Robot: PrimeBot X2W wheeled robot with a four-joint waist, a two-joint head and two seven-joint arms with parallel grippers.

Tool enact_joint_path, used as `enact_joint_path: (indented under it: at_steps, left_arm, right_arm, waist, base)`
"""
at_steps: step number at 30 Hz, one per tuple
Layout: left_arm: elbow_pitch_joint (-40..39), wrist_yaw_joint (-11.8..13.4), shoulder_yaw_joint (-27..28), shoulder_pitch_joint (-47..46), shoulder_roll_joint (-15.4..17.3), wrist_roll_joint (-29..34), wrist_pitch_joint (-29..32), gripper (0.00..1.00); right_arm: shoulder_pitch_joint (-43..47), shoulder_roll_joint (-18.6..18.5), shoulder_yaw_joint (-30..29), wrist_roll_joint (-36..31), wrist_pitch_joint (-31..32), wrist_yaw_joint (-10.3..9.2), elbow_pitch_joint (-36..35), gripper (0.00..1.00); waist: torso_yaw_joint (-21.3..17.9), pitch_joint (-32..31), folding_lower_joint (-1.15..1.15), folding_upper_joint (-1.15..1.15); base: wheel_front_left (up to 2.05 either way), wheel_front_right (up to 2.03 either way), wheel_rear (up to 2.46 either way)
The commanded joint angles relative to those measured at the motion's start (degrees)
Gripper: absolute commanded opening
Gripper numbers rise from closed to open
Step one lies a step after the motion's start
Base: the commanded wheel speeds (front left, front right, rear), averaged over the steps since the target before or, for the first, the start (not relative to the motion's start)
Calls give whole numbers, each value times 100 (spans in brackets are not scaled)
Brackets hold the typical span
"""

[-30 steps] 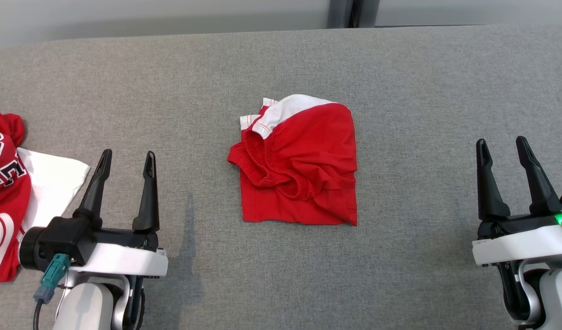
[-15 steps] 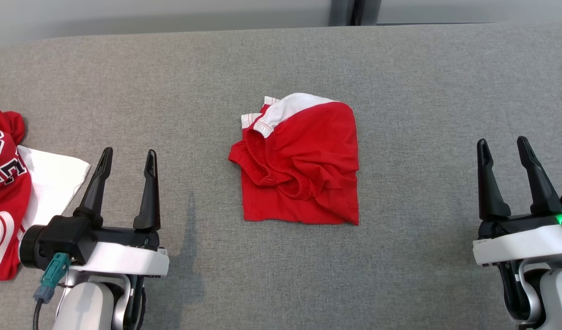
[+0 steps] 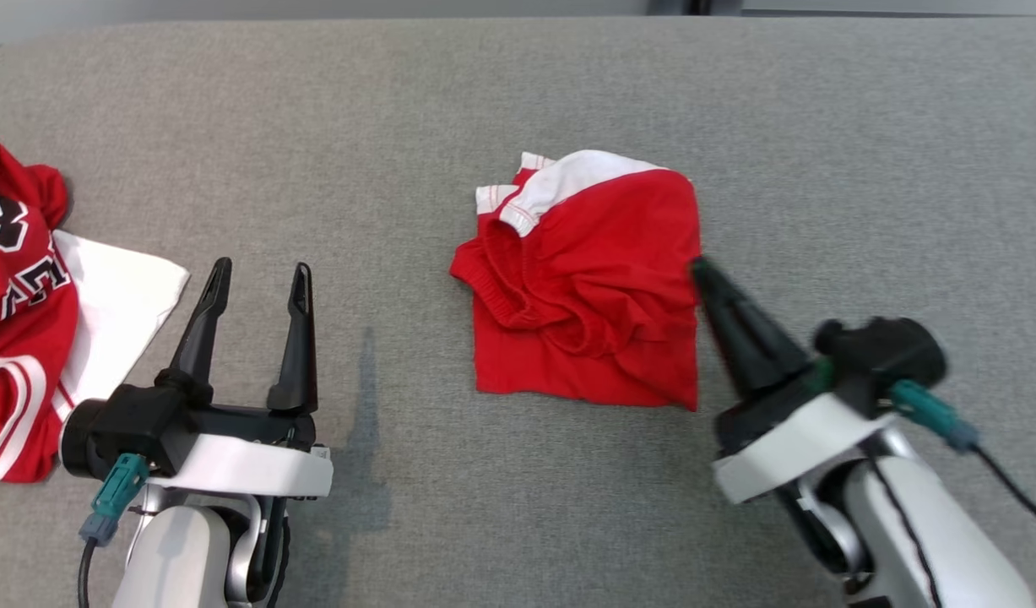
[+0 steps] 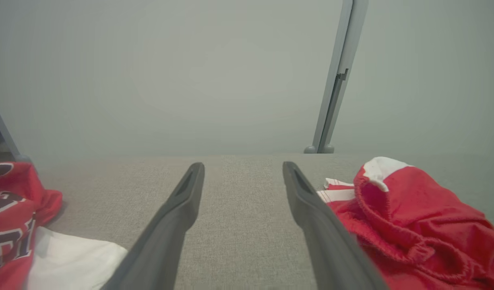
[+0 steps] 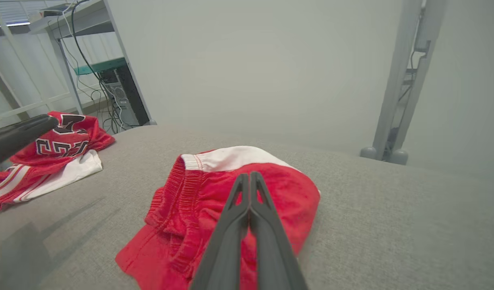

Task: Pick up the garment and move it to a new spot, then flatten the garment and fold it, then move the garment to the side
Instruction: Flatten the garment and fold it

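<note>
At the far left a red jersey (image 3: 15, 295) lies on the gray surface (image 3: 399, 110), with a white cloth (image 3: 116, 308) right beside it. Next is the left claw (image 3: 261, 267), wide open and holding nothing. In the middle sit the red shorts (image 3: 593, 287), bunched up, with a white band on top. The right claw (image 3: 702, 268) is closed tight, with its tip at the shorts' right edge. I cannot tell if it touches them.

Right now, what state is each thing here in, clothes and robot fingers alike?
Red shorts: rumpled, loosely folded, lying on the grey surface.
Red jersey: crumpled, lying partly over a white cloth.
Left fingers: open, holding nothing.
Right fingers: shut together, tips at the shorts' right edge.
</note>
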Motion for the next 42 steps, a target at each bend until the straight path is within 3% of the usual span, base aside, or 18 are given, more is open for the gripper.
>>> enact_joint_path:
  at_steps: [1, 7, 17, 29, 37, 42]
  left_arm:
    - [25, -18, -1, -129, -6, -19, -40, 100]
    - [143, -40, -84, -265, -72, -66, -97, 100]
    - [305, -94, -147, -379, -166, -108, -140, 100]
    - [287, -154, -87, -453, -226, -48, -145, 100]
    - [315, -170, -51, -378, -248, -5, -146, 100]
    - [329, -190, 17, -319, -247, 39, -146, 100]
  right_arm:
    - [-120, -39, 183, 51, 33, 1, 77, 0]
    - [-735, -188, 1135, 315, 67, 1, 671, 0]
    - [-1240, -412, 1555, 516, 75, 1, 1718, 0]
    - [-1620, -63, 2674, 995, 103, 2, 2096, 0]
    - [-1798, 166, 2939, 1315, -171, 2, 2238, 0]
    - [-1605, 176, 2652, 1408, -428, 1, 2015, 0]
  waist:
    - [81, 61, 0, 0]
    - [283, 219, 0, 0]
    - [408, 369, 0, 0]
    - [441, 428, 0, 0]
    - [442, 381, 0, 0]
    - [372, 294, 0, 0]
  base:
    - [0, 0, 0]
    - [0, 0, 0]
    - [0, 0, 0]
    - [0, 0, 0]
    - [0, 0, 0]
    - [0, 0, 0]
